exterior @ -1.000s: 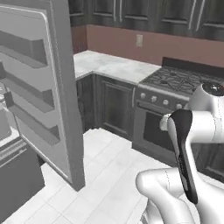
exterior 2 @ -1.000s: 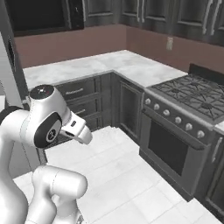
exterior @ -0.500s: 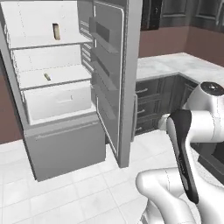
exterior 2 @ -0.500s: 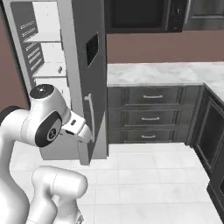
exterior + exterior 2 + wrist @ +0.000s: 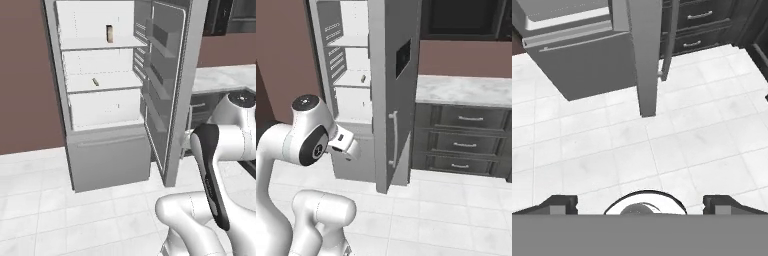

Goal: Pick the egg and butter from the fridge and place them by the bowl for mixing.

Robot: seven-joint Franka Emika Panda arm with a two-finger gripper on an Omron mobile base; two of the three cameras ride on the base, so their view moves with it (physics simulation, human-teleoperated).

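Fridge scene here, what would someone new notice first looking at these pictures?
The tall grey fridge stands with its door swung wide, showing a white interior. Inside, an upright carton sits on the top shelf and the small pale butter lies on the shelf below it. In front, the white arm is folded back from the fridge, and the gripper looks down at the tiled floor, jaws open and empty.
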